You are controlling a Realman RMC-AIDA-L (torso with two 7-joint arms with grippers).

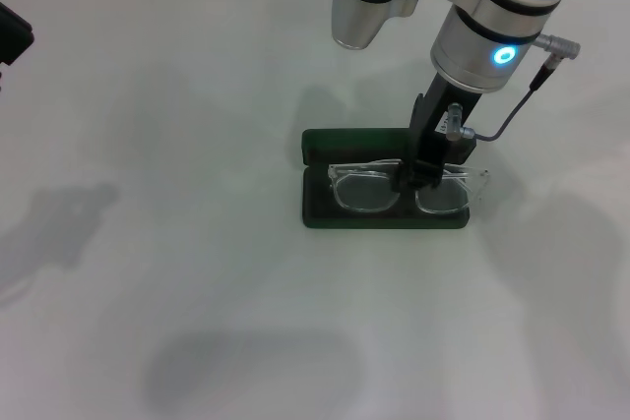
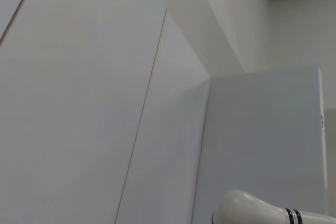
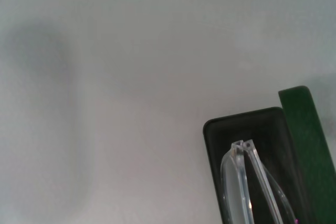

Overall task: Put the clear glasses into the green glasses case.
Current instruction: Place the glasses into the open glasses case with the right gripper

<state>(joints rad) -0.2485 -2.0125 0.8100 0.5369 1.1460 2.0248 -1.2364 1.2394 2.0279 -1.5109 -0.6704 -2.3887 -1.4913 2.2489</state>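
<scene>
While over green glasses case (image 1: 320,206), right gripper (image 1: 413,182) jaws pinch clear glasses (image 1: 366,189) at bridge.

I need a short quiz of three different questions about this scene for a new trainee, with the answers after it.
1. True or false: the green glasses case lies open on the white table.
2. Which claw is at the clear glasses: A) left, B) right, C) both?
3. Fill in: in the head view, the right claw stands over the ____ of the glasses, between the two lenses.

Key
1. True. The lid stands up behind the tray, on the side away from the robot.
2. B. The right claw is down at the glasses, which are over the case's tray. Of the left arm, only a dark part shows at the table's far left edge.
3. Bridge (the middle).
</scene>
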